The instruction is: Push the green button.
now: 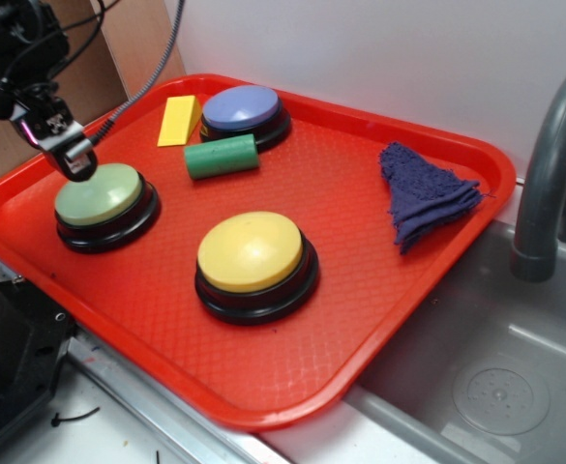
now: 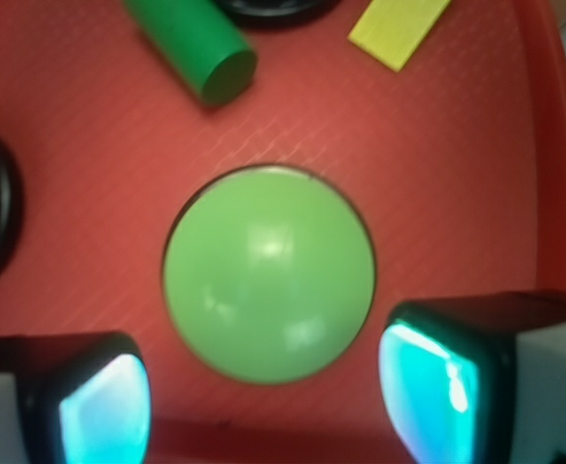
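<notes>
Here, at the frame's left, the claw [image 1: 74, 162], fingers parted and empty, hovers at the green button [image 1: 100, 194]'s rear edge; pressing seemingly remains undone.

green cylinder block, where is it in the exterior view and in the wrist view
Exterior: the green cylinder block lies on its side in the tray's far part, between the blue button and the green button.
Wrist: top edge, left of centre.
Shared landmark: the yellow wedge block beside it.
</notes>
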Available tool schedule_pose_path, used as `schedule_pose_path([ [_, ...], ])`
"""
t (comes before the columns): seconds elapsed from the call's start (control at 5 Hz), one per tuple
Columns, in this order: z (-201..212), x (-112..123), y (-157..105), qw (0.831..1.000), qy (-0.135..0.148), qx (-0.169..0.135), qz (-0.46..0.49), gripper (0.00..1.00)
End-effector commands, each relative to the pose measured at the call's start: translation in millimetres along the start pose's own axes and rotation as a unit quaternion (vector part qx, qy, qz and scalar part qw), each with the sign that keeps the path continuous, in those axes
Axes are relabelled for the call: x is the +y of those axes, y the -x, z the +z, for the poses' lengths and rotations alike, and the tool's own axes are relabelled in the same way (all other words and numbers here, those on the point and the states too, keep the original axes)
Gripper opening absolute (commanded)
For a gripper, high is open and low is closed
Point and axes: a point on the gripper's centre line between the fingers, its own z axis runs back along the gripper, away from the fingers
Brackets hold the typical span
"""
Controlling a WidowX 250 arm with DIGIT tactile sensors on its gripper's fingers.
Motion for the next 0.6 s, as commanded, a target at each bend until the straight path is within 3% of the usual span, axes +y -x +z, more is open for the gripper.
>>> schedule_pose_path([
  [0.0, -23.1, -11.3, -19.1, 0.999, -0.025, 0.03, -0.038, 1.0],
  [0.4, -25.9, -16.1, -21.4, 0.998, -0.045, 0.05, -0.02, 1.0],
])
